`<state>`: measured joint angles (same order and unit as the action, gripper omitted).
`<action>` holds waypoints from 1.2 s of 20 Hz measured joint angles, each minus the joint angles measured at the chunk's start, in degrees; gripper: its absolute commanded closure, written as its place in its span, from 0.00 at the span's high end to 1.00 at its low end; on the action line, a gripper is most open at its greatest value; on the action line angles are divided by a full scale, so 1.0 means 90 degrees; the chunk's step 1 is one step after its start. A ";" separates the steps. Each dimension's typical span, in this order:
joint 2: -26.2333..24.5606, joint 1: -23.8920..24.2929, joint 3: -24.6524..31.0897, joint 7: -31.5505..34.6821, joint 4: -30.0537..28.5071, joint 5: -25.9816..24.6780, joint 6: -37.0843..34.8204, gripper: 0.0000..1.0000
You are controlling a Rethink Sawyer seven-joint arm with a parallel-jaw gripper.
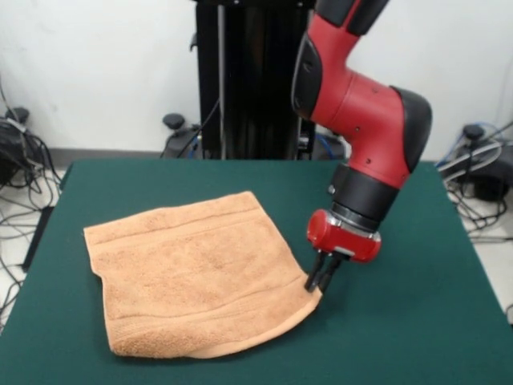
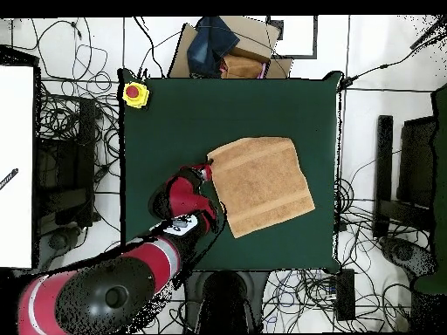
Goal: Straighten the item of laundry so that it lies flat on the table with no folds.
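The peach-orange towel (image 1: 192,277) lies on the dark green table (image 1: 417,321), left of centre in the front view. A second layer shows along its near and left edges, so it looks doubled over. My gripper (image 1: 317,278) stands at the towel's right near corner, fingers close together and pinching that corner, which is lifted slightly off the table. In the overhead view the towel (image 2: 262,185) lies right of centre on the table (image 2: 175,122), and the gripper (image 2: 208,167) is at its upper left corner.
A yellow box with a red button (image 2: 134,93) sits at the table's corner. A cardboard box with dark cloth (image 2: 223,44) stands beyond the table's edge. Cables cover the floor around the table. The black pedestal (image 1: 248,80) stands behind it.
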<state>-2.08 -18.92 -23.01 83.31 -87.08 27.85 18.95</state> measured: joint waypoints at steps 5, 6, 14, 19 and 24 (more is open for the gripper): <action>-0.0361 -0.0185 -0.0207 0.0000 0.0012 0.0384 0.0001 0.00; -0.0441 -0.0257 -0.0255 0.0000 0.0014 0.0509 0.0001 0.00; -0.0955 -0.0857 -0.0588 0.0000 0.0025 0.1471 0.0001 0.00; -0.1111 -0.1054 -0.0723 0.0000 0.0027 0.1790 0.0001 0.00; -0.1164 -0.1117 -0.0733 0.0000 0.0027 0.1922 0.0001 0.00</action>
<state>-12.55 -28.97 -29.60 83.31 -86.84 45.14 18.96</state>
